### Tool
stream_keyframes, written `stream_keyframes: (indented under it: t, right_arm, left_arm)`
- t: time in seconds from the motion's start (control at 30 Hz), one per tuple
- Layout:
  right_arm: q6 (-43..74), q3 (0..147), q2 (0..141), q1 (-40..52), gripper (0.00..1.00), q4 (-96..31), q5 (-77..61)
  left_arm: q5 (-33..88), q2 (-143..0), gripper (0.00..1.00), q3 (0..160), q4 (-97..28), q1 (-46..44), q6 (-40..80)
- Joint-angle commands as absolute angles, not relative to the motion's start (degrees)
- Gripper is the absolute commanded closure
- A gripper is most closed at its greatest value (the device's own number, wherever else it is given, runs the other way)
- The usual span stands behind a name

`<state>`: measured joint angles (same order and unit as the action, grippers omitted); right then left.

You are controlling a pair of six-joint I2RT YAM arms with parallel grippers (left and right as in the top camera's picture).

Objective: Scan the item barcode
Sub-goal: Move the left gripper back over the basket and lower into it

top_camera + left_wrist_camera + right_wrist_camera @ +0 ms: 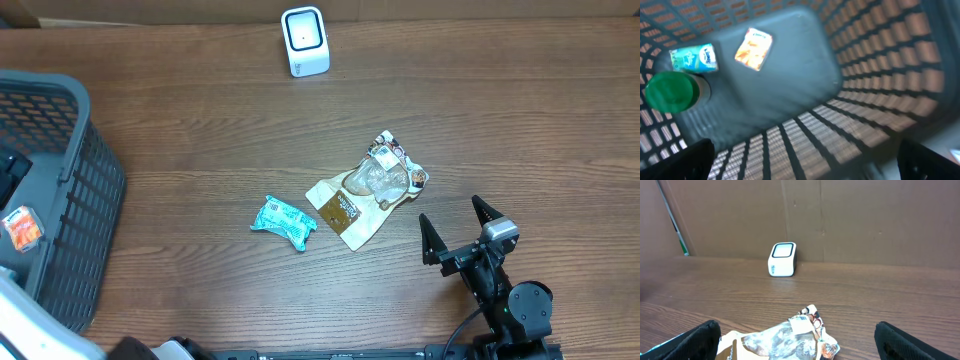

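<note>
Just ahead of right gripper [450, 212]: snack pouch [365, 195]

I see a table [200, 130] of matt brown wood with fine grain, a grey plastic lattice basket [95, 200] at the left, a smooth white plastic scanner [304, 41] at the top, a crinkled glossy clear packet [365, 190] and a shiny teal packet [283, 221].

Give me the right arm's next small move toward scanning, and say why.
Probably ease the right claw forward and down over the clear snack bag. The claw is open and empty, the bag lies flat just ahead of it, closer than the teal packet, and nothing is at the scanner on the far side yet.
</note>
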<state>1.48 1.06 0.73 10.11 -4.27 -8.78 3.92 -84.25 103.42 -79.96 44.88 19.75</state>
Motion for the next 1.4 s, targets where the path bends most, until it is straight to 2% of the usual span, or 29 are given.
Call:
stream_keyframes:
  t: [0.0, 0.13, 0.33, 0.5, 0.57, 0.7, 1.0, 1.37]
  right_arm:
    - [1.54, 0.47, 0.23, 9.89, 0.0, -3.99, -8.86]
    - [1.54, 0.47, 0.23, 9.89, 0.0, -3.99, -8.86]
    - [1.52, 0.47, 0.23, 9.89, 0.0, -3.99, -8.86]
    - [1.52, 0.47, 0.23, 9.89, 0.0, -3.99, -8.86]
    - [1.52, 0.47, 0.23, 9.89, 0.0, -3.99, -8.86]
    - [1.52, 0.47, 0.23, 9.89, 0.0, -3.99, -8.86]
    - [1.54, 0.47, 0.23, 9.89, 0.0, -3.99, -8.86]
    - [1.54, 0.47, 0.23, 9.89, 0.0, -3.99, -8.86]
  left_arm:
    - [-0.23, -87.37, 0.0, 97.45, -75.24, 45.08, 18.5]
    - [-0.6, -88.23, 0.0, 91.59, -67.4, 45.08, 17.67]
    - [-0.89, -88.86, 0.06, 81.12, -53.69, 45.01, 10.26]
    - [-4.67, -90.91, 0.05, 73.91, -44.53, 45.06, 9.54]
    - [-4.67, -92.75, 0.08, 72.12, -41.45, 45.04, 8.67]
    - [-5.23, -97.45, 0.17, 71.55, -38.83, 45.06, 5.93]
    - [-9.76, -106.37, 0.2, 71.55, -35.57, 45.08, 5.3]
    - [-15.31, -107.24, 0.23, 71.55, -32.12, 45.08, 5.08]
